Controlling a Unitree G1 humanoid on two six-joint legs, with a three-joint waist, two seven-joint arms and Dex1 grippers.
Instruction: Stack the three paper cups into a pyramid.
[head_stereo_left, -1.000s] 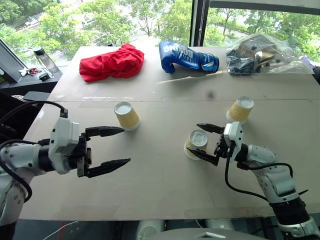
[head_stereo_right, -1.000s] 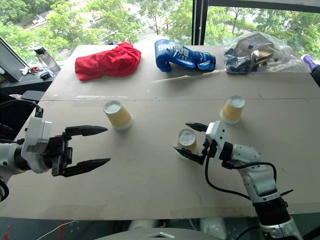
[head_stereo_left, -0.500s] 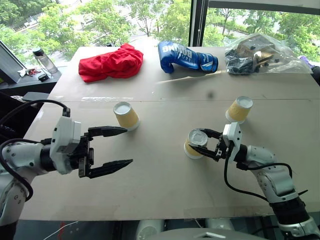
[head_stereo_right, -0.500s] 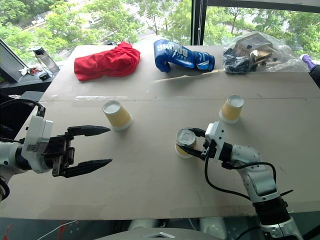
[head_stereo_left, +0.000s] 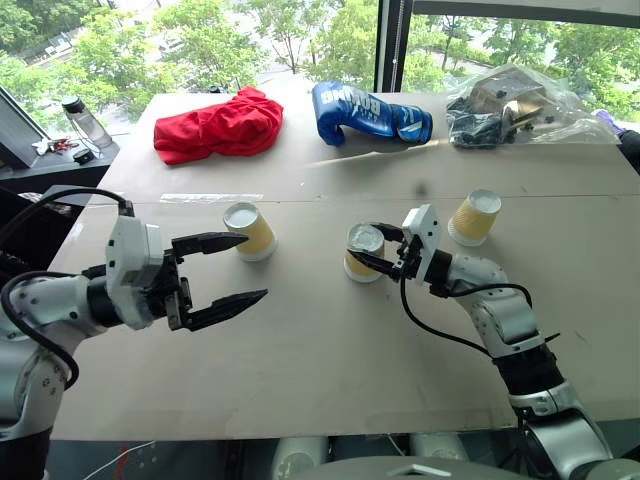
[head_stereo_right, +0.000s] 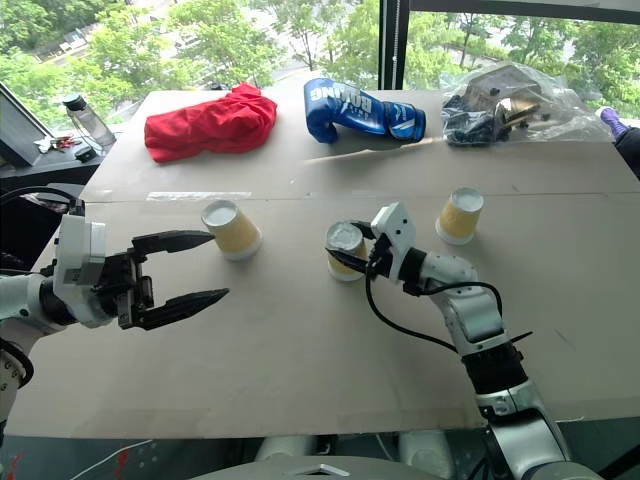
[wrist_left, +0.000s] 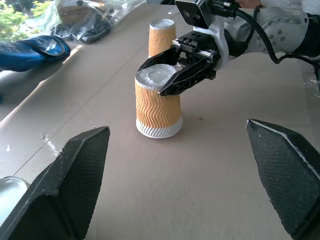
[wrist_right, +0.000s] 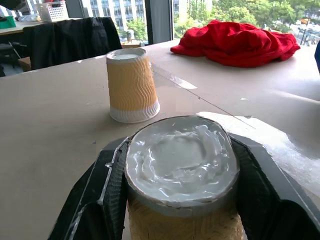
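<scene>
Right end effector (head_stereo_left: 378, 250) grips middle cup (head_stereo_left: 362, 254) between others.

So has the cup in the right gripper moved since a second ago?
Yes. The held cup, clamped in the right gripper, has shifted left toward the left cup and away from the right cup.
</scene>
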